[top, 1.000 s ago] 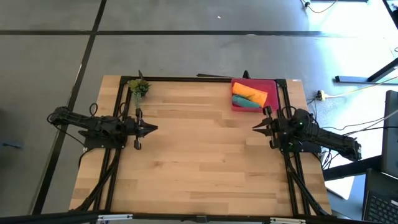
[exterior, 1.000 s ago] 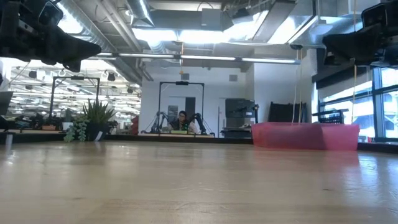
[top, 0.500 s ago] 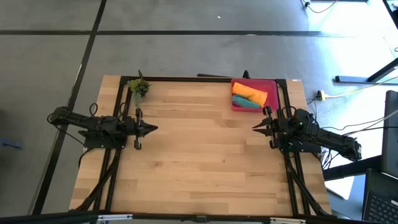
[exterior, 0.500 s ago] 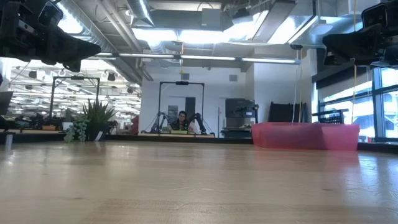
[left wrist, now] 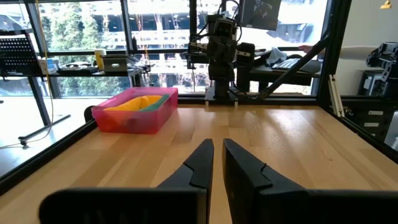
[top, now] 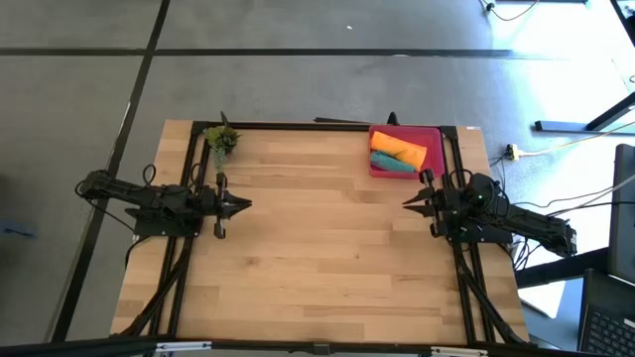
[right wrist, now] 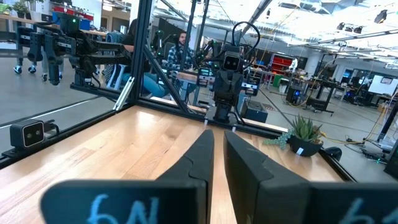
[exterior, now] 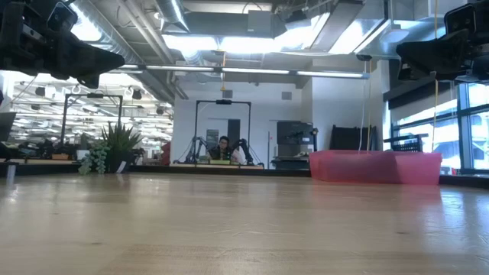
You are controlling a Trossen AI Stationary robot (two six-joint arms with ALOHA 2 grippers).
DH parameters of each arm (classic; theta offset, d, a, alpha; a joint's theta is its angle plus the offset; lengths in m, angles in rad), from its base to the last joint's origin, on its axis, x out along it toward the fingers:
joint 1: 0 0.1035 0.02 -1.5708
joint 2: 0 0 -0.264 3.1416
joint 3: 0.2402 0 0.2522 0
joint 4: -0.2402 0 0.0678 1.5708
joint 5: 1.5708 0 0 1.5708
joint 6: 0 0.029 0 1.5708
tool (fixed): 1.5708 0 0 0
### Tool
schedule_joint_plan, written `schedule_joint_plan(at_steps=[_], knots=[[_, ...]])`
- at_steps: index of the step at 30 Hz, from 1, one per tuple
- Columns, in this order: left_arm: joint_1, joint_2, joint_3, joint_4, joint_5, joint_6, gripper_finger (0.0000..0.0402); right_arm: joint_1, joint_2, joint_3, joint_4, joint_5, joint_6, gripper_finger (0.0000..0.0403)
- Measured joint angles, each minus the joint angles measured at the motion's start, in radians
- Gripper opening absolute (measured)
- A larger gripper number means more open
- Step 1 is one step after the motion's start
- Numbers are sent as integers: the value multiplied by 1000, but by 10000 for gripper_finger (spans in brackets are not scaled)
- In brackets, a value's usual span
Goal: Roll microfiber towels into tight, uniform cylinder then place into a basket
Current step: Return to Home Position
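While both arms hung above the wooden table [top: 317, 268], well apart at opposite sides, the left gripper [top: 244, 205] pointed inward, its fingers drawn nearly together on nothing, with only a thin slit between them in the left wrist view. The right gripper [top: 408, 203] faced it, likewise closed and empty. The basket [top: 405, 130] sat at the table's far right corner, near the right gripper. Inside lay the rolled orange towel [top: 399, 149] and, touching it on the nearer side, the rolled teal towel [top: 393, 166]. A small plant [top: 222, 139] stood at the far left corner
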Motion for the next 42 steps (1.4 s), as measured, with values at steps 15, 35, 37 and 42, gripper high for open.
schedule_joint_plan(at_steps=[15,35,37,42], knots=[[0,0,0,0,0,0,5,0,0,0,0,0,0,39],[0,0,0,0,0,0,26,0,0,0,0,0,0,39],[0,0,0,0,0,0,27,0,0,0,0,0,0,39],[0,0,0,0,0,0,22,0,0,0,0,0,0,39]])
